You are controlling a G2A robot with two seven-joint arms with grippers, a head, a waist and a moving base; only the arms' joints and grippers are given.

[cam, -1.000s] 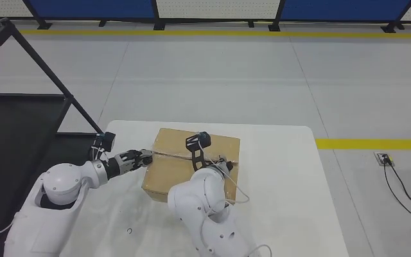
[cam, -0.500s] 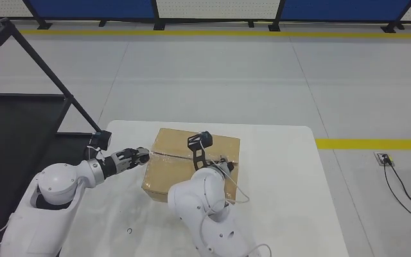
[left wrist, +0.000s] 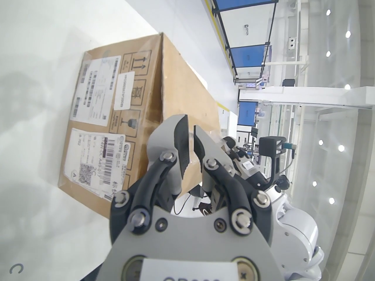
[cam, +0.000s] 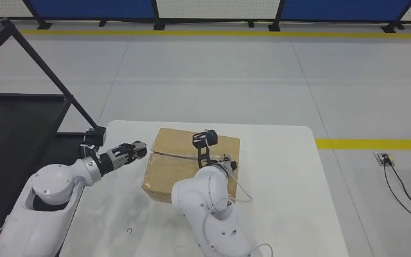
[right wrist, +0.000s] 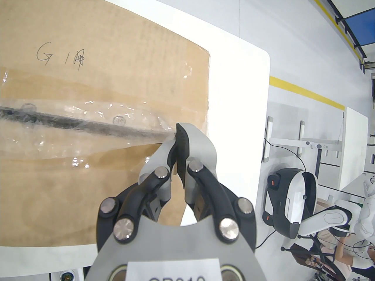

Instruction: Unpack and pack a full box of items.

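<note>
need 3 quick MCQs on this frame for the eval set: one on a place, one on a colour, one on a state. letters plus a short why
1. Where does the box stand?
A. on the floor
B. on the white table
C. on a shelf

2. What colour is the box?
A. brown
B. blue
C. black

3. How is the top of the box?
A. flaps folded up
B. lid taken off
C. shut, with clear tape along the seam

Answers:
1 B: the top view shows the box resting on the white table.
2 A: it is plain brown cardboard in all three views.
3 C: the right wrist view shows the clear tape lying crinkled over the closed seam.
</note>
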